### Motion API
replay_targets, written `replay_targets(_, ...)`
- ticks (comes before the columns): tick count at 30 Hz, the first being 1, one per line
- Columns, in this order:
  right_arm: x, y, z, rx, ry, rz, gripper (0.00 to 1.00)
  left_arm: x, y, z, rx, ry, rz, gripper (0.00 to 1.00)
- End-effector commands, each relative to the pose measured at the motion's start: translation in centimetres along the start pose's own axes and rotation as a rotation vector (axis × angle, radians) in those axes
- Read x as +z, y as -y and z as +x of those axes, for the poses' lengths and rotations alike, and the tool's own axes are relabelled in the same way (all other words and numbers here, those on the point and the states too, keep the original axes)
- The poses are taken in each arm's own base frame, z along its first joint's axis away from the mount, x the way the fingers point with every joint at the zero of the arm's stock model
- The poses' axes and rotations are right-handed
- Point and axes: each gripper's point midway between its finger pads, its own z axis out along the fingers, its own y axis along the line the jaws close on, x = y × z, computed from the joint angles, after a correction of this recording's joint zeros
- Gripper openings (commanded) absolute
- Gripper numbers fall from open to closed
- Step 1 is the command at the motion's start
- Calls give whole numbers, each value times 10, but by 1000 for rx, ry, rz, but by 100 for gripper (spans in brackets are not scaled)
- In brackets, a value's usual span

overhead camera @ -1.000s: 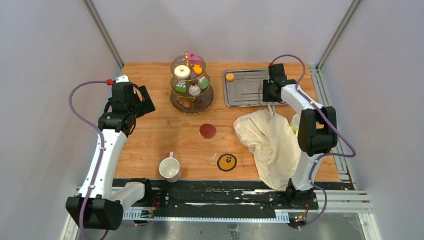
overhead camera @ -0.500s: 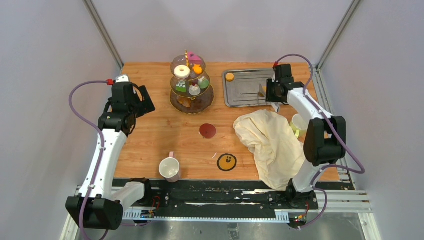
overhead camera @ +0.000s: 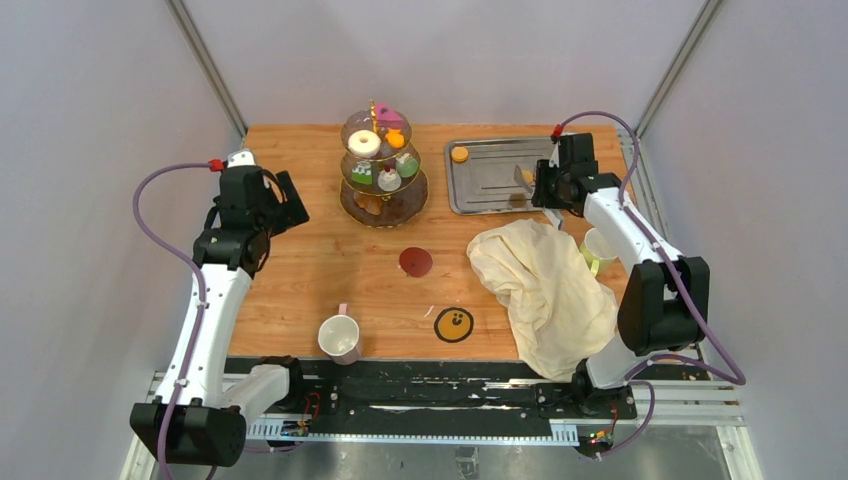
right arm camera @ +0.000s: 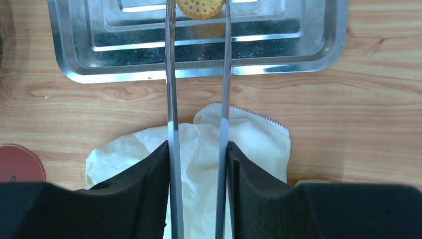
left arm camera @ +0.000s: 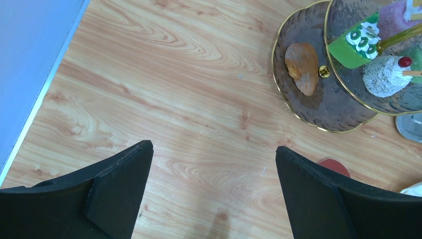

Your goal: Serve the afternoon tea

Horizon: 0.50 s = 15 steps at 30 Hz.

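Note:
The three-tier glass stand [overhead camera: 383,170] with small cakes, a white donut [overhead camera: 364,142] and an orange macaron [overhead camera: 396,139] stands at the back centre. My right gripper [right arm camera: 197,145] is shut on metal tongs [right arm camera: 171,99]. The tongs' tips pinch a round biscuit [right arm camera: 200,7] above the steel tray [right arm camera: 318,55]. From above, that right gripper [overhead camera: 545,188] hovers over the tray's right part. My left gripper [left arm camera: 213,147] is open over bare wood, left of the stand's bottom tier [left arm camera: 308,107]. One pale mug [overhead camera: 339,337] stands near the front edge. Another mug [overhead camera: 597,248] is beside the cloth.
A cream cloth [overhead camera: 545,285] lies crumpled at the right front. Another orange macaron [overhead camera: 459,154] sits in the steel tray's [overhead camera: 490,195] back left corner. A red coaster [overhead camera: 415,262] and a yellow-faced coaster [overhead camera: 454,324] lie mid-table. Grey walls close in both sides.
My right arm has risen and moved a little to the right, turning the tongs slightly over the tray, with the biscuit in their tips. The left arm has stayed put.

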Motion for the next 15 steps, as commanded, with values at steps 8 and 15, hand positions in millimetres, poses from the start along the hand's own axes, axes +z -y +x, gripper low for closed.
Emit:
replay_targets(8, -27, -38, -18, -19, 85, -117, 11, -9, -3, -9, -18, 43, -3, 98)
replay_targets(15, -34, -117, -7, -131, 72, -284, 12, -9, -4, -8, -19, 43, -6, 98)
